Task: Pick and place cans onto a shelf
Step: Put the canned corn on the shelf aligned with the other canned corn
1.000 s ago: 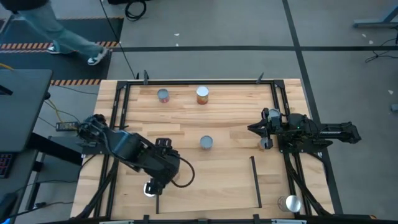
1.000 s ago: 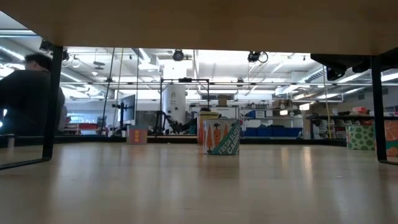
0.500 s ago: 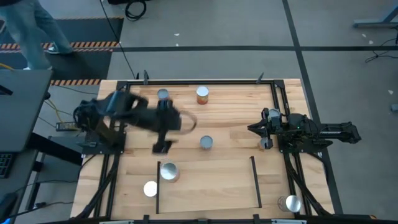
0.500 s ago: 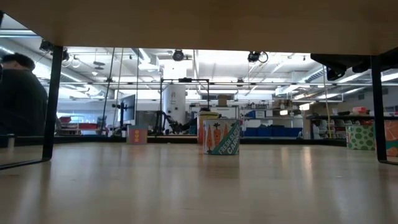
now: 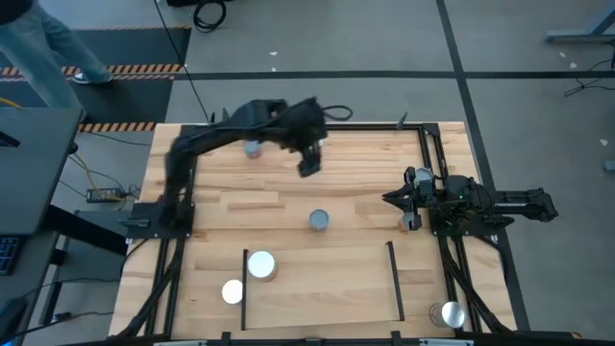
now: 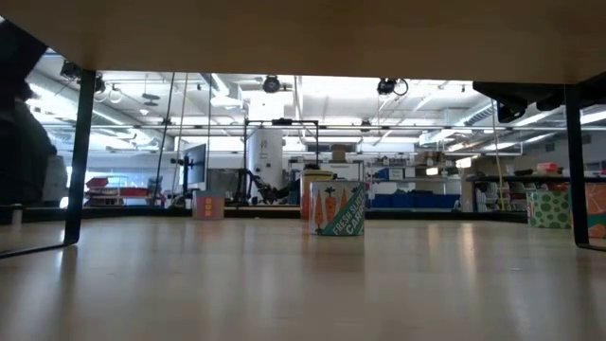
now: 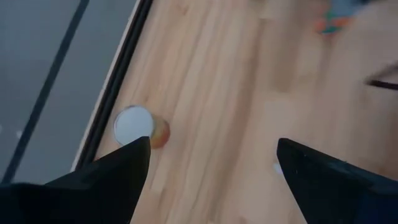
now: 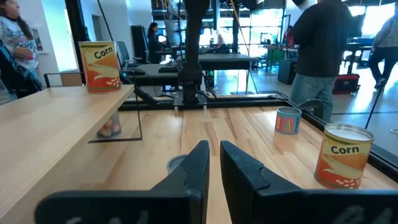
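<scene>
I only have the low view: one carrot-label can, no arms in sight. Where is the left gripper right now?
Observer: The left gripper hangs over the table's far side, fingers open and empty.
Operator: And the right one?
Observer: The right gripper is shut, parked at the table's right side.
Operator: Any can on the shelf?
Observer: One white-topped can stands on the shelf, just inside its left rail.

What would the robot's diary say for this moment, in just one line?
left gripper: open, empty, over far table edge | right gripper: shut, parked right | white-topped round tin: on pale-wood shelf | orange-sided tin: below left gripper
</scene>
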### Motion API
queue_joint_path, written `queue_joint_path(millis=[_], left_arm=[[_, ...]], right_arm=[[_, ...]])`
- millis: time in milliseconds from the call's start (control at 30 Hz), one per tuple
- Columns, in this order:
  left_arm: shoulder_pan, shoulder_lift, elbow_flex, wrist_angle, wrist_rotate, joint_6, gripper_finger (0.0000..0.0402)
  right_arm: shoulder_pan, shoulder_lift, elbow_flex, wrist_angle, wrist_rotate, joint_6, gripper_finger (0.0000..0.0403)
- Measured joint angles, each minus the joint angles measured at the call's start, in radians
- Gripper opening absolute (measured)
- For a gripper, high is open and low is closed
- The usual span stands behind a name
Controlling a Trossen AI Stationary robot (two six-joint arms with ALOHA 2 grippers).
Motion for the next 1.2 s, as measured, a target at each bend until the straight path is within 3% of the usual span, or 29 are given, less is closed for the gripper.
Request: queue_joint_path(millis=[367,600,833,1000,1200], left_arm=[[0.16,0.266,-0.001,0.064,-0.013,-0.154,0.0357],[0.214,0.27,-0.001,0.097,-0.018,0.008,0.0357],[0.224,0.272,-0.001,0.085,0.103,0.18,0.0355],[0.22,0.276,-0.001,0.056,0.138,0.294,0.0307],[0.218,0.27,-0.001,0.094,0.185,0.26,0.0238]], right_arm=[[0.0,0.0,0.0,0.0,0.0,0.0,0.0047],[0.0,0.0,0.0,0.0,0.001,0.0,0.0047],[0.0,0.0,0.0,0.0,0.002,0.0,0.0047],[0.0,0.0,0.0,0.0,0.004,0.0,0.0047],[0.0,0.0,0.0,0.0,0.004,0.0,0.0047]])
